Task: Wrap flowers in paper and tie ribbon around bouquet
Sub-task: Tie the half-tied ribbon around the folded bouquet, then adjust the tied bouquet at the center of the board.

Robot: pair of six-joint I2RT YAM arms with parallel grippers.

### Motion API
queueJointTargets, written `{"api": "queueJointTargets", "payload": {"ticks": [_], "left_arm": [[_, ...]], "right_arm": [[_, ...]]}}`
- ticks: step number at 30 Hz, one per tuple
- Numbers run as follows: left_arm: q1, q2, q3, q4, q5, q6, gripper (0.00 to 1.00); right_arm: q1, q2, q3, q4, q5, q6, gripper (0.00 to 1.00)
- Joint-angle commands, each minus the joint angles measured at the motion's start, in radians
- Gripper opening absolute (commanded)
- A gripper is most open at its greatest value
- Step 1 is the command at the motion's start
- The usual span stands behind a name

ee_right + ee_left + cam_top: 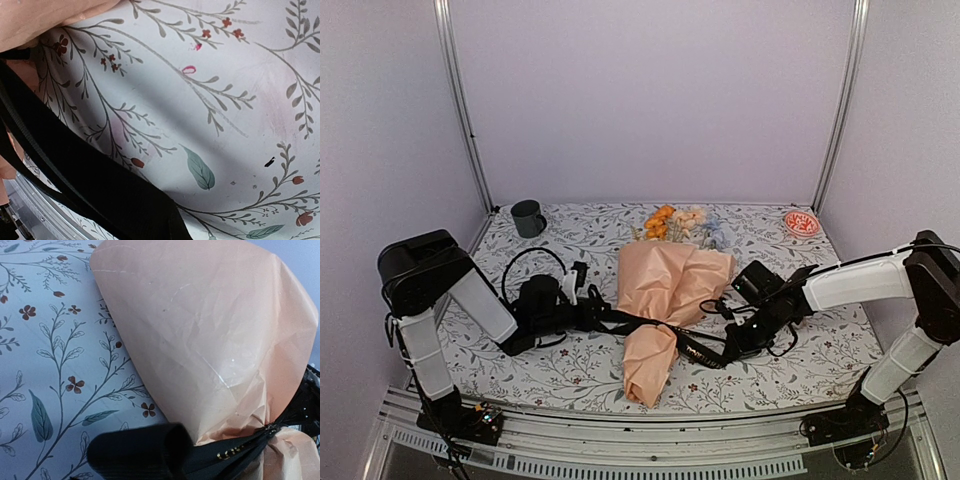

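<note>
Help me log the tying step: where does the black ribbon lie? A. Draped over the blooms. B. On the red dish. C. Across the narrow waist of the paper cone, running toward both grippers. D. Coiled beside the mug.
C: in the top view the ribbon crosses the bouquet at its pinched waist, stretched between the left gripper and the right gripper.

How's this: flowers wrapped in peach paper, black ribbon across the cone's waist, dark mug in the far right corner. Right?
No. The top external view shows the dark mug in the far left corner; a pink dish sits far right. Rest holds: flowers in peach paper, black ribbon across the waist.
</note>
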Motion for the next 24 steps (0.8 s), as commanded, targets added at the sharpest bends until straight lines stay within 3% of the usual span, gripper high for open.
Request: {"api": "queueJointTargets", "payload": {"ticks": [1, 4, 5, 8, 11, 13, 15, 24], "left_arm": [[0.046, 0.009, -0.024, -0.063, -0.07, 0.001, 0.0], [0.045, 0.005, -0.018, -0.072, -0.052, 0.016, 0.0], [0.043, 0.003, -0.009, -0.077, -0.039, 0.02, 0.0], [0.029, -0.004, 0.006, -0.082, 0.004, 0.035, 0.0], [0.017, -0.016, 0.011, -0.087, 0.013, 0.043, 0.0], [0.013, -0.023, 0.01, -0.092, 0.008, 0.045, 0.01], [0.011, -0.02, 0.013, -0.095, 0.006, 0.044, 0.09], [-0.044, 0.004, 0.077, -0.155, 0.021, 0.057, 0.16]], "right_arm": [[0.005, 0.047, -0.044, -0.139, 0.054, 0.022, 0.01], [0.004, 0.043, -0.031, -0.136, 0.029, 0.011, 0.01], [0.004, 0.035, -0.02, -0.133, 0.002, -0.001, 0.07], [0.003, -0.037, 0.03, -0.134, -0.041, -0.03, 0.54], [-0.023, -0.16, 0.079, -0.157, -0.014, -0.042, 0.78], [-0.064, -0.216, 0.093, -0.165, -0.004, -0.048, 0.83], [-0.106, -0.244, 0.095, -0.156, 0.032, -0.044, 0.85], [-0.171, -0.088, 0.139, -0.003, 0.117, -0.016, 0.74]]}}
